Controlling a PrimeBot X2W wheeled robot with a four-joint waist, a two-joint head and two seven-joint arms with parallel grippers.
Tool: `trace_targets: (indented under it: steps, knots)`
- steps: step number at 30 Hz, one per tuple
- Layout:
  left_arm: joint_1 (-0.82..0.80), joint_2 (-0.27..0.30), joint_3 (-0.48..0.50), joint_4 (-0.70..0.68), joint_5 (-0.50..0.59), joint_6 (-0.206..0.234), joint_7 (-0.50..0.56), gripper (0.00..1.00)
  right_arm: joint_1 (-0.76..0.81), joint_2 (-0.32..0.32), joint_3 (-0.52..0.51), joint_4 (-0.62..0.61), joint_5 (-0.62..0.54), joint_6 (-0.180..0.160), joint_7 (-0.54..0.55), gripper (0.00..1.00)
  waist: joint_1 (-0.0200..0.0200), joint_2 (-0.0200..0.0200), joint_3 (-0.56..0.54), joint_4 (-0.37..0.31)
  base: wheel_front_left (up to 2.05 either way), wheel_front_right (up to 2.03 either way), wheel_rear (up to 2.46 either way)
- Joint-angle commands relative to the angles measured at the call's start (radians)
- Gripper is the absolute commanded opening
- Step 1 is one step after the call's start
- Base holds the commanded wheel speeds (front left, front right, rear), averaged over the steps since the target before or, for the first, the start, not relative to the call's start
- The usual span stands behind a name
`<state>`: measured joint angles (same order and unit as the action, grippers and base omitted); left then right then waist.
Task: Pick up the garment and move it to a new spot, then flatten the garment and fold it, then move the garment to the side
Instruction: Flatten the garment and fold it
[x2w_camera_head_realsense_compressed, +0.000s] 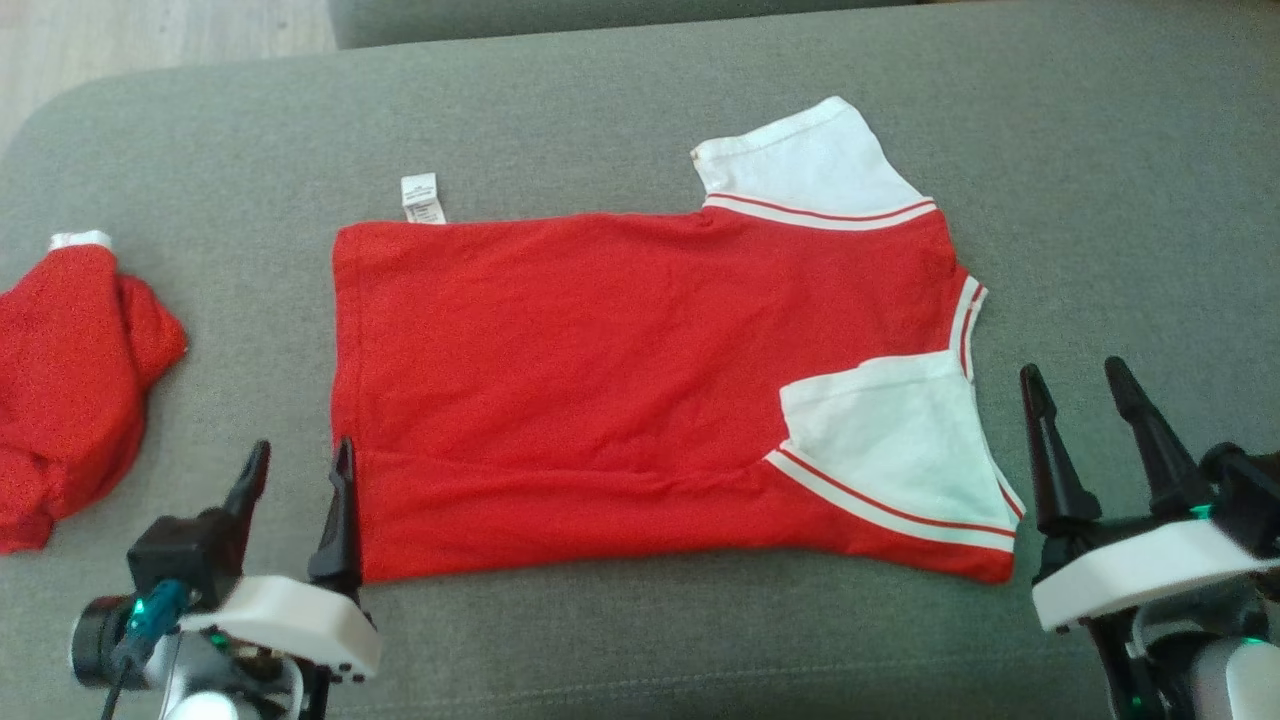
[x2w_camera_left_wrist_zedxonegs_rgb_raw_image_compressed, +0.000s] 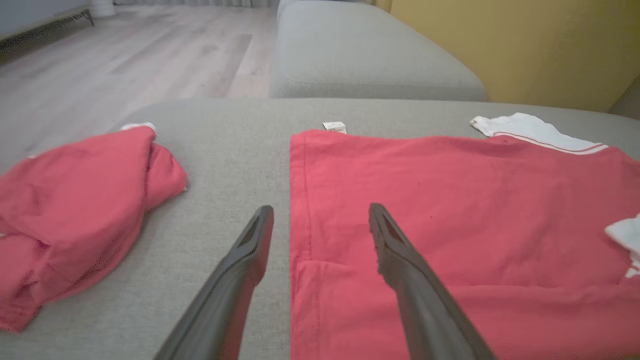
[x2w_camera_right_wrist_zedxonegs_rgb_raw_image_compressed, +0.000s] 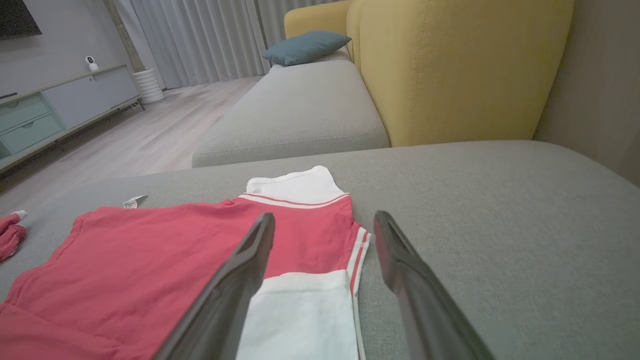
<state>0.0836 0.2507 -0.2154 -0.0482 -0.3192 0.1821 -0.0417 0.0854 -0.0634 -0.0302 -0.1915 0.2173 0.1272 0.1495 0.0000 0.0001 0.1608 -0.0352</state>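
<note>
The garment (x2w_camera_head_realsense_compressed: 600, 380) is a red T-shirt with white sleeves. It lies flat on the grey cushion (x2w_camera_head_realsense_compressed: 640, 120), its near long edge folded over so one white sleeve rests on the red body. A small white label sticks out at its far left corner. My left gripper (x2w_camera_head_realsense_compressed: 300, 475) stands open at the shirt's near left corner, its fingers straddling the hem (x2w_camera_left_wrist_zedxonegs_rgb_raw_image_compressed: 300, 240) with nothing held. My right gripper (x2w_camera_head_realsense_compressed: 1080, 395) is open just right of the collar end, empty. In the right wrist view the folded sleeve (x2w_camera_right_wrist_zedxonegs_rgb_raw_image_compressed: 300, 315) lies between and below its fingers.
A second red garment (x2w_camera_head_realsense_compressed: 70, 380) lies crumpled at the cushion's left edge. Beyond the cushion are another grey seat (x2w_camera_right_wrist_zedxonegs_rgb_raw_image_compressed: 300, 110), a yellow sofa back (x2w_camera_right_wrist_zedxonegs_rgb_raw_image_compressed: 460, 65) with a blue pillow, and wooden floor (x2w_camera_left_wrist_zedxonegs_rgb_raw_image_compressed: 125, 55).
</note>
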Motion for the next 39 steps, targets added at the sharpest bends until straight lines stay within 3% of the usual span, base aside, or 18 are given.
trace_targets:
  steps: [1, 13, 21, 29, 30, 39]
  knots:
    - [-0.041, 0.014, 0.036, -0.04, 0.02, 0.013, -0.018, 1.0, -0.039, -0.022, 0.028, -0.044, -0.014, 0.003, -0.006, 1.0, 0.0, -0.0001, -0.007, 0.007, 0.0, 0.0, 0.0]
    - [-0.08, 0.024, 0.023, -0.068, 0.092, 0.053, -0.084, 1.0, -0.074, -0.025, 0.053, -0.059, -0.018, 0.003, -0.022, 1.0, 0.0, -0.0001, -0.012, 0.02, 0.0, 0.0, 0.0]
    - [-0.124, 0.03, 0.022, -0.056, 0.094, 0.049, -0.098, 1.0, -0.09, -0.024, 0.045, -0.064, -0.015, 0.003, -0.024, 1.0, 0.0, -0.0001, 0.027, 0.013, 0.0, 0.0, 0.0]
    - [-0.353, 0.024, 0.02, 0.118, 0.043, -0.031, -0.113, 1.0, -0.164, -0.022, 0.032, -0.069, -0.011, 0.003, -0.042, 1.0, 0.0, -0.0001, 0.137, -0.001, 0.0, 0.0, 0.0]
    - [-0.431, 0.025, 0.021, 0.195, 0.025, -0.06, -0.105, 1.0, -0.189, -0.021, 0.037, -0.063, -0.009, 0.003, -0.049, 1.0, 0.0, -0.0001, 0.168, -0.008, 0.0, 0.0, 0.0]
    - [-0.727, 0.05, 0.033, 0.595, -0.053, -0.178, -0.022, 1.0, -0.289, -0.02, 0.077, 0.005, 0.007, 0.003, -0.091, 1.0, 0.0, -0.0001, 0.257, -0.054, 0.0, 0.0, 0.0]
